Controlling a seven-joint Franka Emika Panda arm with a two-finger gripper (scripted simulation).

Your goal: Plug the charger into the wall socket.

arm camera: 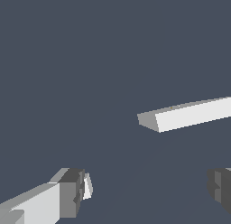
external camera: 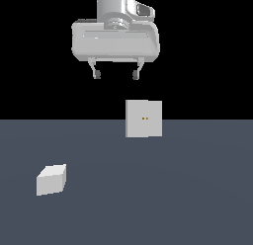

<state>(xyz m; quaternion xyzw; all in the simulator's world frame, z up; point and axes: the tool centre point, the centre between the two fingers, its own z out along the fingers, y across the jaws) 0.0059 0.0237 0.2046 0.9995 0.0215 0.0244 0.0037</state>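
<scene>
The charger (external camera: 51,179) is a small plain white-grey block resting on the grey floor at the exterior view's left, near the front. The wall socket (external camera: 144,118) is an upright light-grey square plate with two tiny orange dots, standing further back near the middle. From the wrist view it shows edge-on as a long pale slab (arm camera: 189,114). My gripper (external camera: 116,74) hangs high above the floor, above and slightly to the exterior view's left of the socket. It is open and empty, its fingers (arm camera: 72,191) spread wide. The charger is partly in the wrist view.
A flat dark grey floor (external camera: 173,199) spreads under everything, with black background behind it. No other objects show.
</scene>
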